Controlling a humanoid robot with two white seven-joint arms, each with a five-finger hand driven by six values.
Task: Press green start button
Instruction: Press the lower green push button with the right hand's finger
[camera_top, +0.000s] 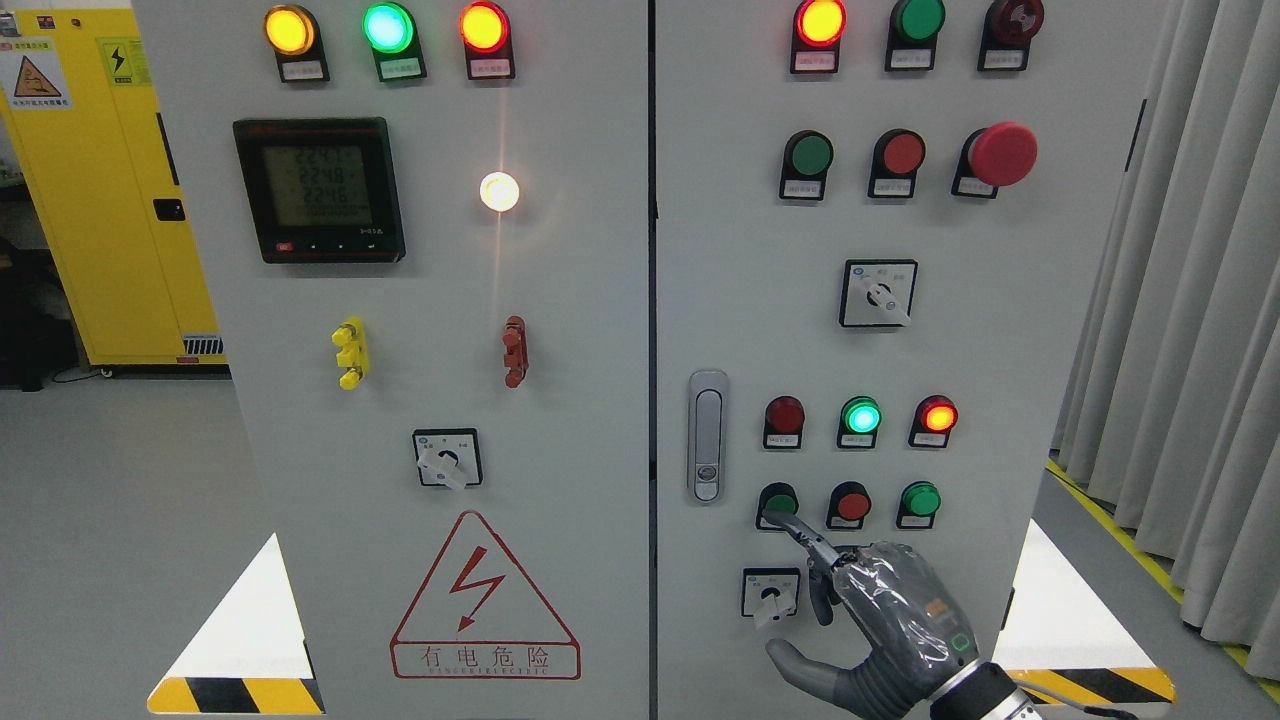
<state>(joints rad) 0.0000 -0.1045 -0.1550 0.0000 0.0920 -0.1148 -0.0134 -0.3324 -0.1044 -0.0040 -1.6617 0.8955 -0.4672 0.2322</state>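
Observation:
The green start button (781, 499) is the leftmost of a row of three push buttons low on the right cabinet door. My right hand (815, 585) comes in from the lower right, wrapped in clear film. Its index finger (800, 533) stretches up and left, and its tip rests on the lower edge of that button. The other fingers are curled and the thumb (800, 668) sticks out to the left below. The hand holds nothing. My left arm does not show.
A red button (852, 505) and another green button (920, 498) sit right of the touched one. Above, a green lamp (861, 415) and a red lamp (938, 415) glow. A rotary switch (771, 592) is under my finger, a door handle (707, 435) to the left.

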